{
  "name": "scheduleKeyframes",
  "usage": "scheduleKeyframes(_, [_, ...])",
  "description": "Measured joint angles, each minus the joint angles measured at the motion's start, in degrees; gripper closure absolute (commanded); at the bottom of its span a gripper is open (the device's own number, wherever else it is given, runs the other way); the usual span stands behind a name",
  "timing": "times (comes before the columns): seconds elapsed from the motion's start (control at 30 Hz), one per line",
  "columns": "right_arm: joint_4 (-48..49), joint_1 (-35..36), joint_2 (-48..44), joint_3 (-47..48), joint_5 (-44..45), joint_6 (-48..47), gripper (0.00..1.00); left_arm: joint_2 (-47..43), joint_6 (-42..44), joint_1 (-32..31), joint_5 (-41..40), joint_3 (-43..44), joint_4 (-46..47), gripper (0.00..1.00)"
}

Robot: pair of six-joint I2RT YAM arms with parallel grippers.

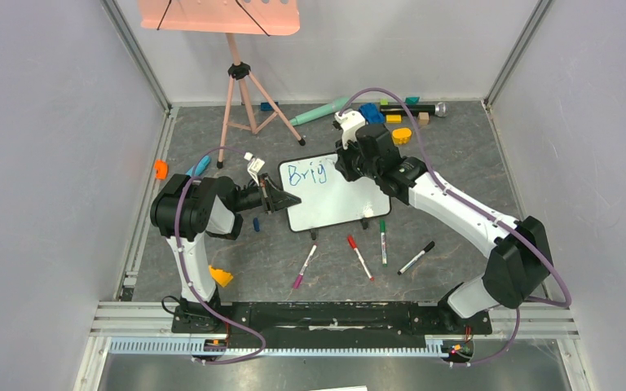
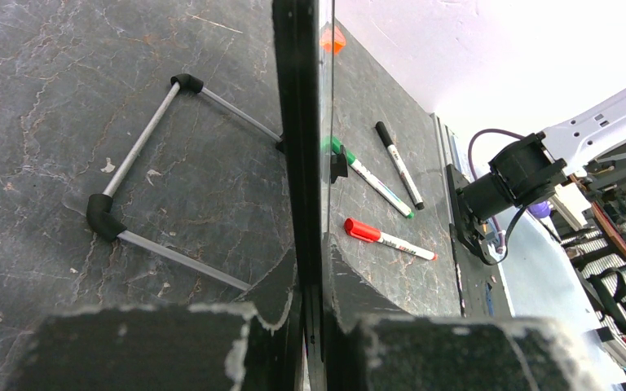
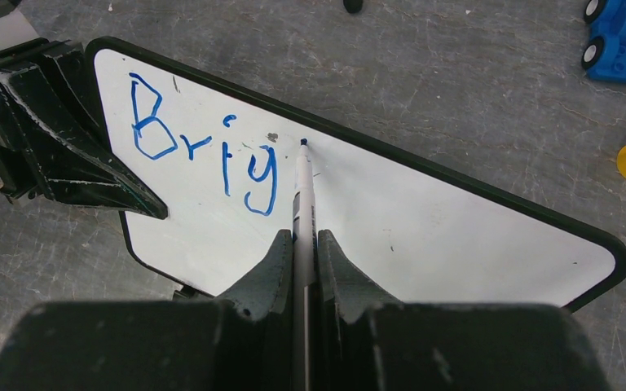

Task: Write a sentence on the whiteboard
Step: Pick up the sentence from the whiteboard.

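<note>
The whiteboard (image 1: 338, 202) stands tilted at mid-table on its wire stand (image 2: 138, 155). Blue letters "Brig" (image 3: 204, 155), the start of the sentence, run along its top left corner (image 1: 303, 173). My left gripper (image 1: 287, 199) is shut on the board's left edge (image 2: 297, 122), one finger on each face (image 2: 316, 269). My right gripper (image 3: 301, 244) is shut on a white marker (image 3: 303, 195). The marker's blue tip touches the board just right of the "g", near the top edge. From above, the right gripper (image 1: 344, 163) hangs over the board's upper part.
Purple (image 1: 305, 266), red (image 1: 359, 257), green (image 1: 382, 241) and black (image 1: 416, 257) markers lie in front of the board. A pink music stand (image 1: 240, 90) and toy blocks (image 1: 391, 114) sit at the back. An orange piece (image 1: 160, 169) and a yellow wedge (image 1: 221, 276) lie at the left.
</note>
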Motion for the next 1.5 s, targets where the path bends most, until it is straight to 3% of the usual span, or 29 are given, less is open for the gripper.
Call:
scheduleKeyframes(0.6, [2.4, 0.1, -3.7, -9.2, -2.0, 2.0, 1.00, 0.0, 0.0, 0.0, -0.1, 0.0, 0.0, 0.98])
scheduleKeyframes(1.5, [0.3, -0.1, -1.9, -4.6, -1.3, 1.3, 1.00, 0.0, 0.0, 0.0, 0.0, 0.0, 0.0, 0.98])
